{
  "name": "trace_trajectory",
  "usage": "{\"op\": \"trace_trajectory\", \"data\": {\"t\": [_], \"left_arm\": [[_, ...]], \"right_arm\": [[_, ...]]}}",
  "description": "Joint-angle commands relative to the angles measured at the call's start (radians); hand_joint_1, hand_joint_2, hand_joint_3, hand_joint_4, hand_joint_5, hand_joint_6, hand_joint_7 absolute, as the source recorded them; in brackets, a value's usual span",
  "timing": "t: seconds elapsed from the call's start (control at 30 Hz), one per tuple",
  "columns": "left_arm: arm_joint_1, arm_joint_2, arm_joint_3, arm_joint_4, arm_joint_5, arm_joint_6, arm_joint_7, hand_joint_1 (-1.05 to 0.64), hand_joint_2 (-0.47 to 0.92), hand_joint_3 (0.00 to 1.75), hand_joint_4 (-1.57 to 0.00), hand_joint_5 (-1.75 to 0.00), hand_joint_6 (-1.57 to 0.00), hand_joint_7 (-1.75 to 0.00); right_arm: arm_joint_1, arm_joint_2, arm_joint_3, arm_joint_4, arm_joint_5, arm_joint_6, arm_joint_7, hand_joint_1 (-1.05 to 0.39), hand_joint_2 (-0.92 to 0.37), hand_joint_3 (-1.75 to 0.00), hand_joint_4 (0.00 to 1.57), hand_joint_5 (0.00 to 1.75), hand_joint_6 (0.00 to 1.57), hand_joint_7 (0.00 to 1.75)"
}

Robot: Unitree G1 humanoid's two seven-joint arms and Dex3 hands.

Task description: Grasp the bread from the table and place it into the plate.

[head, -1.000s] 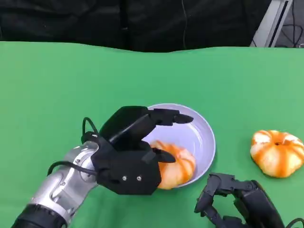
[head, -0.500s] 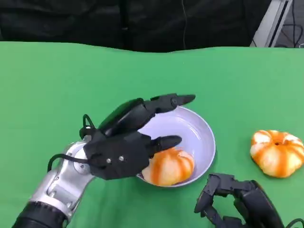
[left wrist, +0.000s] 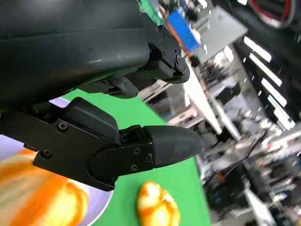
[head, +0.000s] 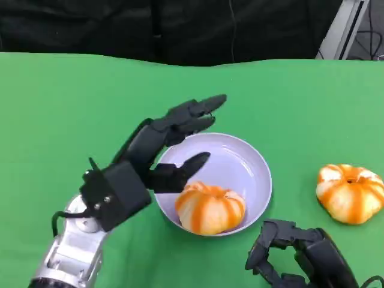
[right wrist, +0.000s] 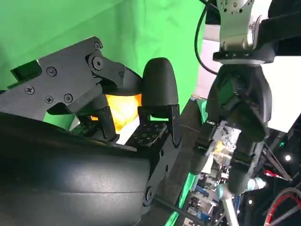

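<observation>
An orange-and-white striped bread point(head: 210, 207) lies in the pale lavender plate point(head: 246, 165), toward its near rim. My left hand point(head: 147, 162) hovers over the plate's left edge with its fingers spread and nothing in them, clear of the bread. A second bread point(head: 350, 193) of the same look sits on the green table at the right. My right hand point(head: 300, 258) rests low by the table's near edge, fingers curled in on nothing. In the left wrist view the plated bread point(left wrist: 42, 200) and the second bread point(left wrist: 157, 207) show beyond my fingers point(left wrist: 141, 150).
The green table point(head: 72, 102) stretches wide to the left and behind the plate. A dark backdrop runs along the far edge. The right wrist view shows a glimpse of orange bread point(right wrist: 123, 107) behind my curled fingers point(right wrist: 159, 89).
My left hand has let go of the bread, opened, and lifted back to the left. The bread stays in the plate. The right hand has not moved.
</observation>
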Motion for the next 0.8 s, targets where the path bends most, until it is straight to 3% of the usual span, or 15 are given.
{"op": "trace_trajectory", "data": {"t": [0.03,0.43,0.8], "left_arm": [[0.049,0.004,0.042,-0.055,-0.090,-0.007,-0.046,-0.86,0.92,0.71,-0.54,-0.03,-0.41,-0.02],[0.183,0.022,0.164,-0.098,-0.368,0.025,-0.240,-0.86,0.92,0.60,-0.58,-0.02,-0.41,0.00],[0.280,0.007,0.240,-0.117,-0.453,0.004,-0.335,-0.81,0.92,0.49,-0.59,-0.01,-0.44,-0.01]], "right_arm": [[-0.003,-0.010,-0.003,0.003,0.013,-0.007,0.004,-0.21,-0.66,-0.85,0.79,1.55,0.78,1.32],[0.004,-0.015,-0.005,-0.005,0.015,-0.005,0.008,-0.22,-0.64,-0.86,0.81,1.55,0.79,1.32],[0.013,-0.020,-0.006,-0.023,0.017,0.009,0.013,-0.22,-0.63,-0.88,0.80,1.58,0.79,1.32]]}}
